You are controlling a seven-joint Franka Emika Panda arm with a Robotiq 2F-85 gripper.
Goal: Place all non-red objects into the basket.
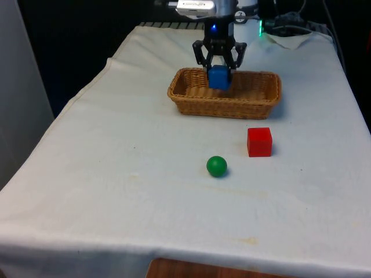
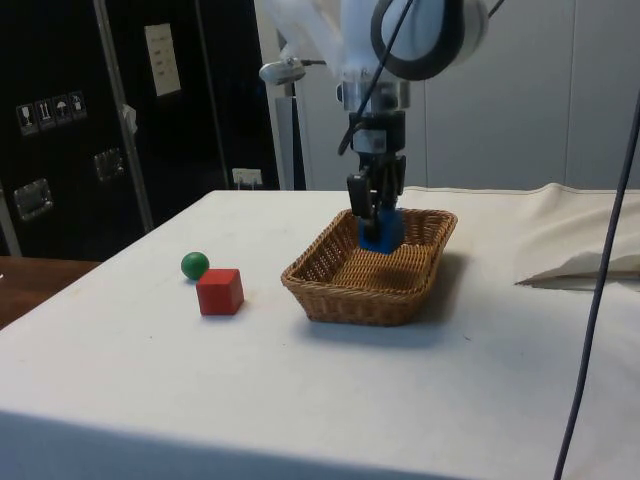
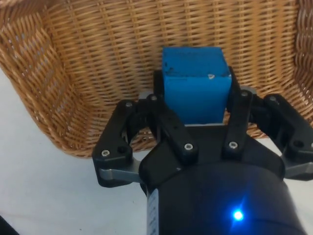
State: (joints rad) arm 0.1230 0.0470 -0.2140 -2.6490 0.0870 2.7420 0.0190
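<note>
Wicker basket [image 1: 191,98] at far end of table [image 1: 116,174], toward the front view's right of centre. Hand [image 1: 219,72] clamped on blue cube [image 1: 219,77], held over the basket's inside, above its floor. Green ball [image 1: 217,166] on cloth nearer the camera; red cube [image 1: 259,142] just beside it on the front view's right.

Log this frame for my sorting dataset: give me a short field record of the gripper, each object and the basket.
gripper: shut on blue cube, over the basket
blue cube: held between the fingers, inside the basket's rim
basket: wicker, nothing else seen inside
green ball: on the cloth, outside the basket
red cube: on the cloth, beside the ball
remaining non-red: green ball
</note>
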